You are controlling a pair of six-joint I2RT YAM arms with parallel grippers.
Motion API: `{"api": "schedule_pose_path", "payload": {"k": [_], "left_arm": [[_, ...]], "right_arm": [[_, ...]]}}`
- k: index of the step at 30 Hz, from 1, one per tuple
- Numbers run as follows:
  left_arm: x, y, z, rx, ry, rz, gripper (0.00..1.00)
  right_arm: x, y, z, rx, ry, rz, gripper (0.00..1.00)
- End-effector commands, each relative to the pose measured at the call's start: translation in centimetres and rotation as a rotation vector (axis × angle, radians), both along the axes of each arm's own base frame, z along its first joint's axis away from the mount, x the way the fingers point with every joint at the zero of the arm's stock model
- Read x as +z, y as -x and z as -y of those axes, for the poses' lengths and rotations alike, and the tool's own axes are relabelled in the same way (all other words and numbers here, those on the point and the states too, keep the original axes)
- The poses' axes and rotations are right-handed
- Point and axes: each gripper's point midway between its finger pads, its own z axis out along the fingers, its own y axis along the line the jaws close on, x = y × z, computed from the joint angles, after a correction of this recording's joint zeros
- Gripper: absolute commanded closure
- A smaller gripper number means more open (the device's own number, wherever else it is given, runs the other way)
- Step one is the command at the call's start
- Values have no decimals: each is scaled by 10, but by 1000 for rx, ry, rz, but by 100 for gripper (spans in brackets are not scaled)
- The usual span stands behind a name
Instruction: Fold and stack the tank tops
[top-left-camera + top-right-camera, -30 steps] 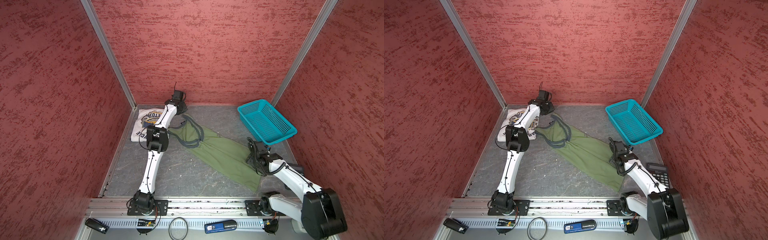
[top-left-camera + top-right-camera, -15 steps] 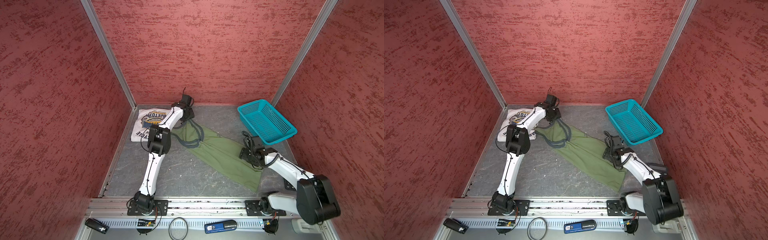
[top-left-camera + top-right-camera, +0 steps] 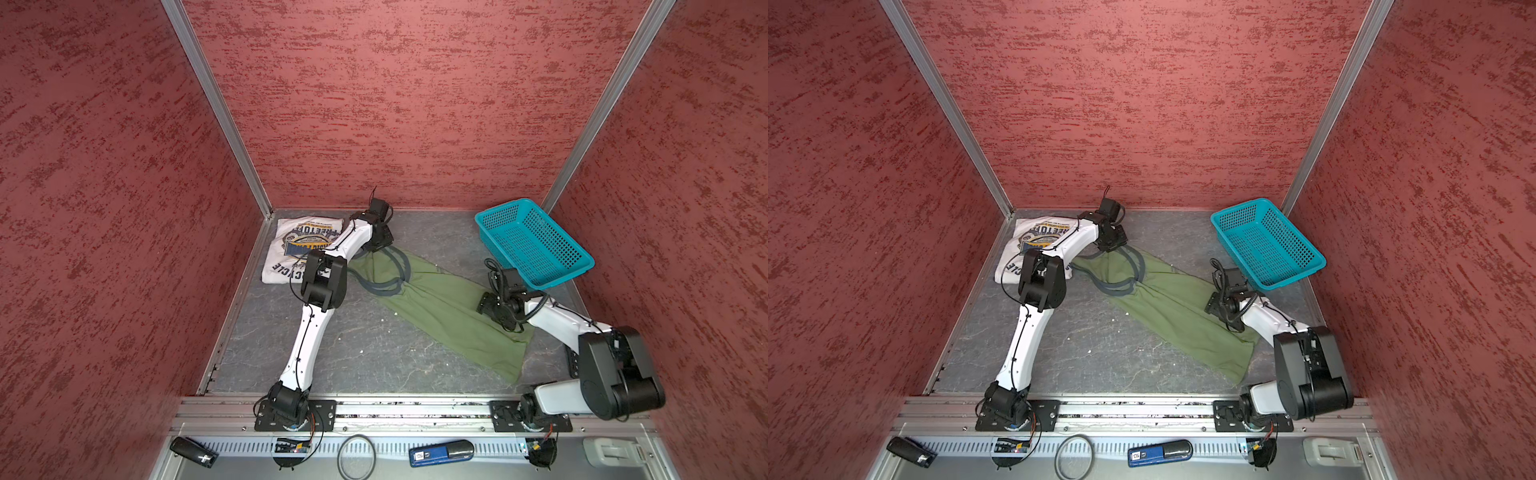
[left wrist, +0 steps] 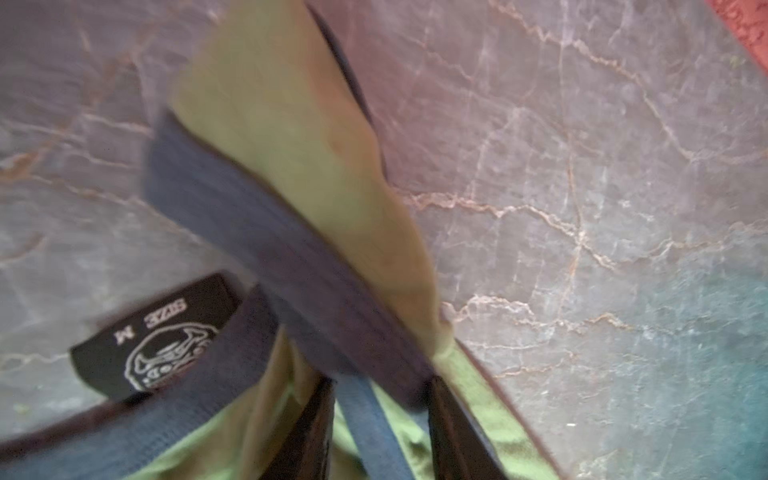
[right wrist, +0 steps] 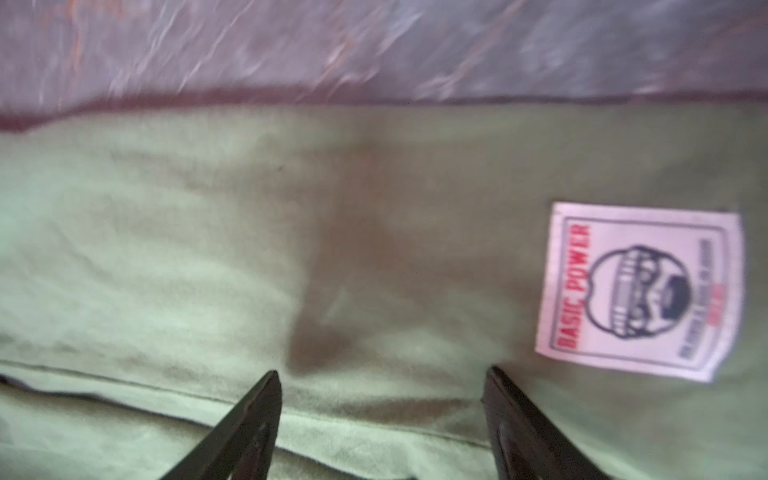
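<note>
The olive green tank top (image 3: 440,303) (image 3: 1175,303) lies stretched diagonally across the grey floor, its dark-trimmed straps toward the back left. The white tank top (image 3: 299,249) (image 3: 1025,241) lies folded, print up, in the back left corner, partly under my left arm. My left gripper (image 3: 383,243) (image 3: 1116,245) (image 4: 380,384) is down at the olive top's straps, part shut, with a dark strap (image 4: 270,232) running between its fingers. My right gripper (image 3: 484,307) (image 3: 1210,305) (image 5: 382,378) hovers open just over the olive top's lower part (image 5: 208,249), near a white label (image 5: 640,291).
A teal mesh basket (image 3: 503,208) (image 3: 1237,206) stands at the back right, close behind my right wrist. Red walls enclose three sides. A blue device (image 3: 440,453), a black cylinder (image 3: 193,451) and a cable ring (image 3: 355,457) lie in front of the rail.
My left gripper has moved right and nearer, from beside the white tank top onto the olive top's straps. My right gripper has moved left, further over the olive top's lower part.
</note>
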Motion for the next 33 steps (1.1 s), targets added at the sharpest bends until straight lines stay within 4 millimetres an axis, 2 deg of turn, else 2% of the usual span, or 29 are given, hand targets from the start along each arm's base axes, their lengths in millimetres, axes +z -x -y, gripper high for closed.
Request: {"api": "schedule_pose_path", "payload": {"k": [1, 4, 6, 9, 11, 14, 17, 19, 22, 24, 27, 30, 33], "left_arm": [[-36, 1, -4, 31, 1, -70, 61], [-46, -9, 6, 38, 69, -78, 61], [-49, -19, 18, 20, 123, -56, 62], [-39, -37, 34, -19, 194, -2, 62], [-21, -43, 32, -32, 199, 32, 59], [23, -39, 18, -33, 145, 70, 50], [67, -14, 0, -28, 37, 65, 38], [89, 15, -7, -28, -46, 50, 31], [93, 67, -1, -43, -83, 33, 28], [89, 98, 9, -38, -47, 45, 29], [69, 137, 24, -26, 7, 14, 32], [42, 159, 44, -33, 54, -28, 37], [17, 168, 57, -45, 49, -65, 39]], "right_arm": [[-21, 39, 21, -128, 29, -115, 23], [-22, 50, 21, -164, 6, -121, 23], [-23, 55, 14, -174, -43, -111, 24], [-20, 58, -6, -147, -129, -73, 24], [-14, 57, -16, -119, -137, -60, 24], [-2, 53, -19, -74, -99, -52, 24], [13, 45, -8, -27, 0, -28, 23], [23, 41, 5, -11, 91, -22, 23], [31, 32, 8, 14, 119, -6, 22], [32, 26, 6, 18, 109, -6, 22], [31, 16, 6, 24, 125, -11, 22], [28, 10, 10, 32, 161, -33, 22], [22, 6, 9, 55, 173, -56, 22]]}}
